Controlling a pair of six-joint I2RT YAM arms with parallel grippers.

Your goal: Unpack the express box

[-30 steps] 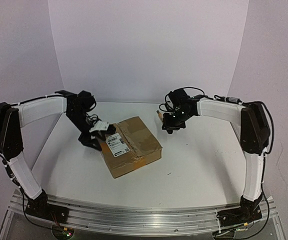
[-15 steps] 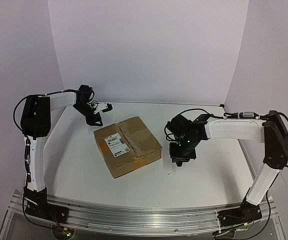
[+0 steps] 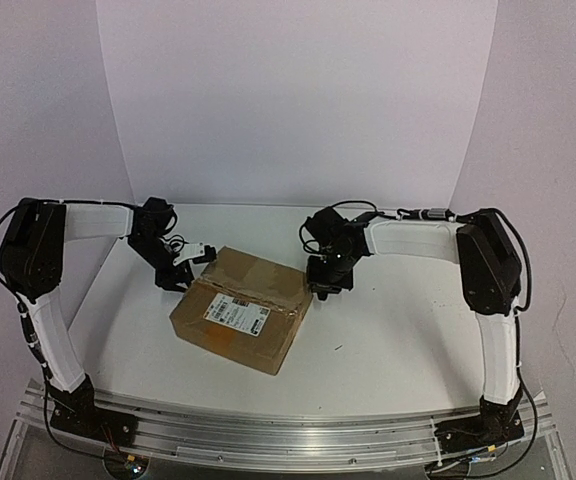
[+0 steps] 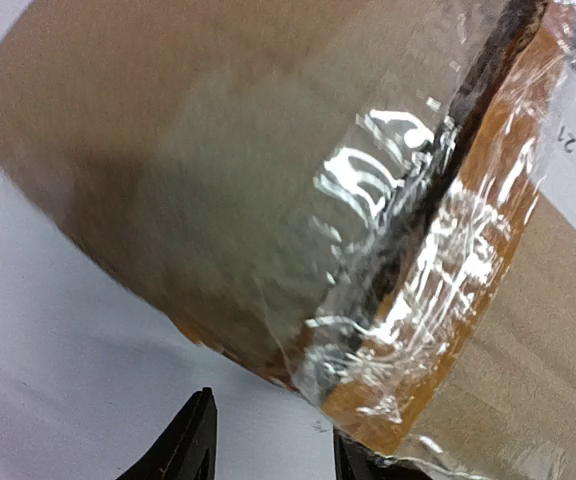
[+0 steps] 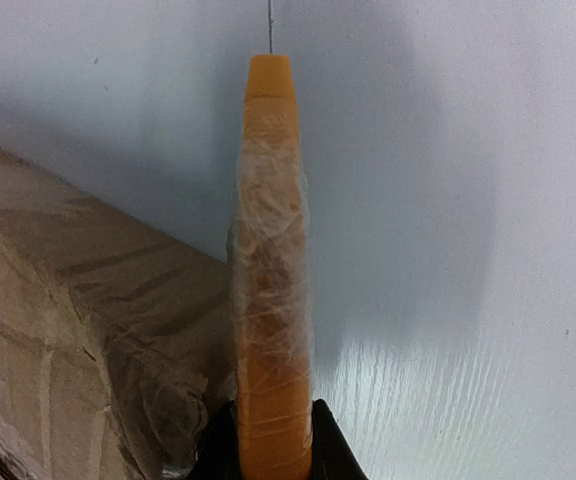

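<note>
Soft even light; glare on the express box [image 4: 368, 190]; wrist views blurred.

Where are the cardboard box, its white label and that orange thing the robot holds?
express box [image 3: 263, 278]: overhead view, bare cardboard top.
white label [image 3: 236, 312]: overhead view, its middle.
orange tool [image 5: 268, 300]: right wrist view, film-wrapped middle.

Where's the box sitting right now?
In the top view the box lies just left of centre, with the left gripper at its far-left corner and the right gripper, holding an orange cutter, at its far-right edge.
</note>
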